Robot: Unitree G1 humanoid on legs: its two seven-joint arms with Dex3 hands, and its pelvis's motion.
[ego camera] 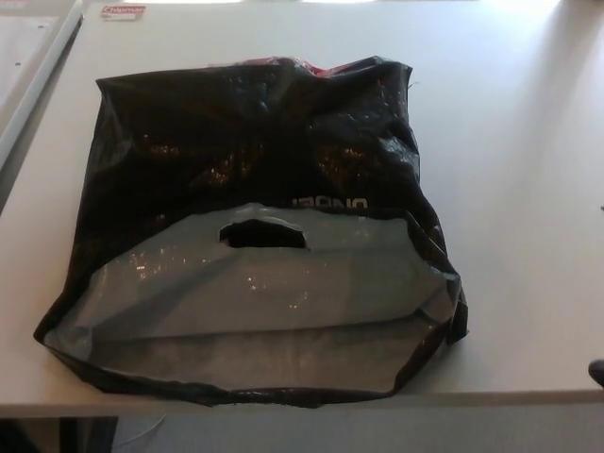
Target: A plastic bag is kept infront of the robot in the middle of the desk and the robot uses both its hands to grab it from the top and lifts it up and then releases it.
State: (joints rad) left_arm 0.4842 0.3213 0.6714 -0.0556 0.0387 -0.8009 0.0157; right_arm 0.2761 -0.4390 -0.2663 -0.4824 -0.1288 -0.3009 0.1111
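A black plastic bag [255, 151] lies flat in the middle of the white desk [510, 189]. Its mouth faces the desk's near edge and gapes, showing the grey inner side [255, 302]. An oval handle hole [264, 234] is cut in that grey layer. A strip of red shows at the bag's far edge. A small black tip, apparently of my right hand [596, 372], pokes in at the picture's lower right edge, well clear of the bag. My left hand does not show.
A white panel [28, 66] lies along the desk's left side. A small red-and-white label [123, 11] sits at the far left. The desk's front edge [528, 394] runs just below the bag's mouth.
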